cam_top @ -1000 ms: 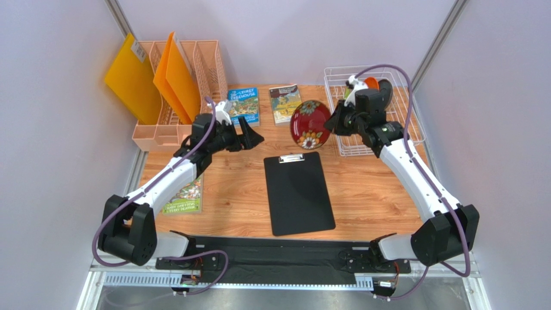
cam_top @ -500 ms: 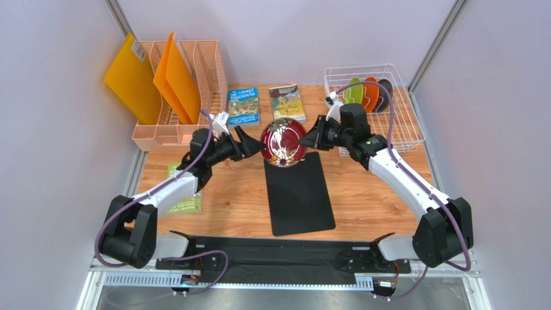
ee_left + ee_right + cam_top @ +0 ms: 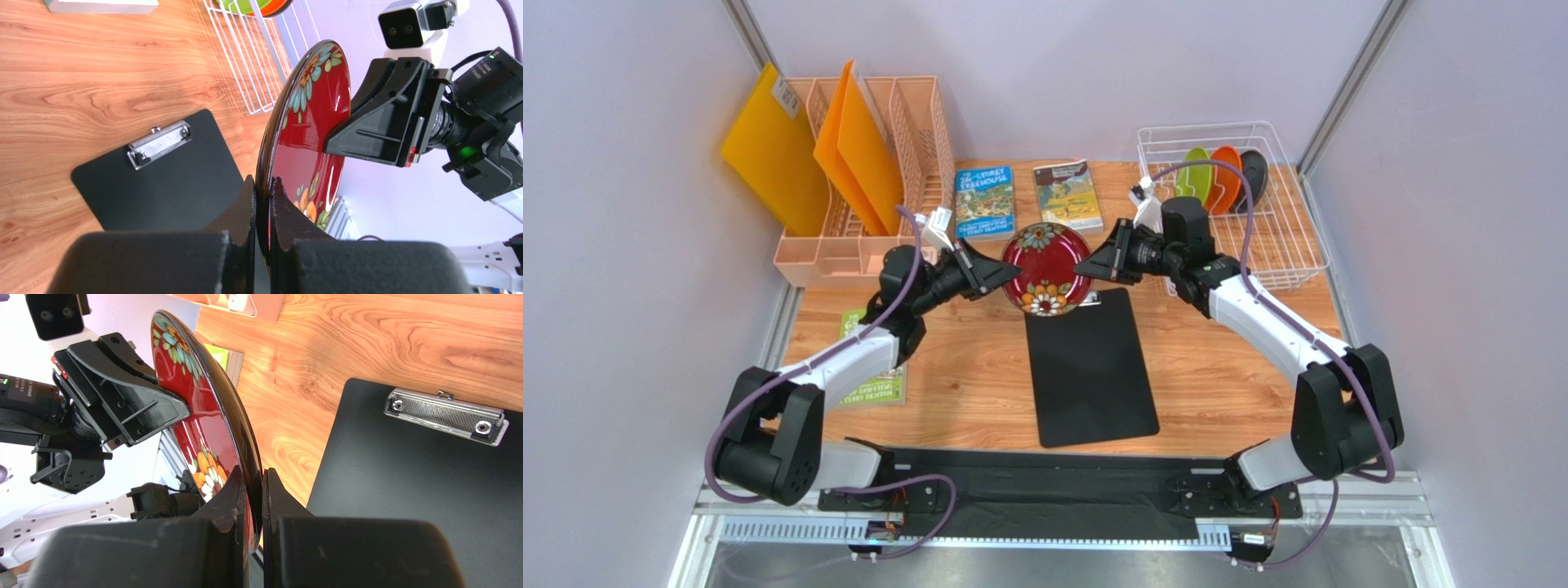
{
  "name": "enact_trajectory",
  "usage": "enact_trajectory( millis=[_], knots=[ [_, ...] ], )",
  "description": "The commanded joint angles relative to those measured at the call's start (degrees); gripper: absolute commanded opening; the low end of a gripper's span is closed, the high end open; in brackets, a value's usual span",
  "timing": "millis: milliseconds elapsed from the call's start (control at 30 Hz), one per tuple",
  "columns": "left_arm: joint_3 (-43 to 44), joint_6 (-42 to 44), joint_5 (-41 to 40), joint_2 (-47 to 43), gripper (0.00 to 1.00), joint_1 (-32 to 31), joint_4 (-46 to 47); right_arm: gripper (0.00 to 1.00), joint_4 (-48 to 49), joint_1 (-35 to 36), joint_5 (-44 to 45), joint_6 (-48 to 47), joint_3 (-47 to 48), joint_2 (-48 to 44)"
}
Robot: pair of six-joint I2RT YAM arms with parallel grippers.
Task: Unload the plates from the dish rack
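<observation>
- Gripping the dark red flowered plate (image 3: 1047, 268) from both sides, your left gripper (image 3: 1005, 273) and right gripper (image 3: 1090, 262) each have their fingers pressed together on opposite parts of its rim. In the top view the plate hangs on edge in mid-air at frame centre, just above the clip end of the clipboard (image 3: 1093, 368).
- If your arms pull apart or twist while both are pinching, the plate could be wrenched out of one grip.
- If one side lets go before the other has a firm bite, the plate may swing or drop onto the clipboard. Each grip takes only a narrow strip of glossy rim.
- The right arm's cable loops in front of the white dish rack (image 3: 1290, 251) at upper right and could snag there.
- The lime green plate (image 3: 1194, 174) and orange plate (image 3: 1223, 172) stand in that rack. The dark plate (image 3: 1254, 172) stands to the right of them, mostly in view.
- In both wrist views the fingers cover the plate's lower rim, so you cannot tell how deep each bite is.
</observation>
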Motion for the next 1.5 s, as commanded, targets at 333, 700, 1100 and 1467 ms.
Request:
enact_trajectory(
  millis=[333, 700, 1100, 1467],
  knots=[
    [-3.7, 11.6, -13.9, -9.5, 0.0, -1.0, -15.1, 0.57, 2.5, 1.0, -3.6, 0.1, 3.7, 2.3],
    [-11.3, 13.0, -30.6, -19.1, 0.0, -1.0, -30.0, 0.65, -7.2, -2.4, 2.3, -7.0, 6.5, 3.2],
    [-15.6, 11.6, -39.3, -24.6, 0.0, -1.0, -36.6, 0.65, -14.6, -10.2, 5.4, -11.7, 8.3, 3.1],
    [-16.4, 10.9, -40.0, -19.5, 0.2, -1.0, -38.6, 0.65, -24.3, -13.2, 17.0, -17.6, 18.8, 6.2]
  ],
)
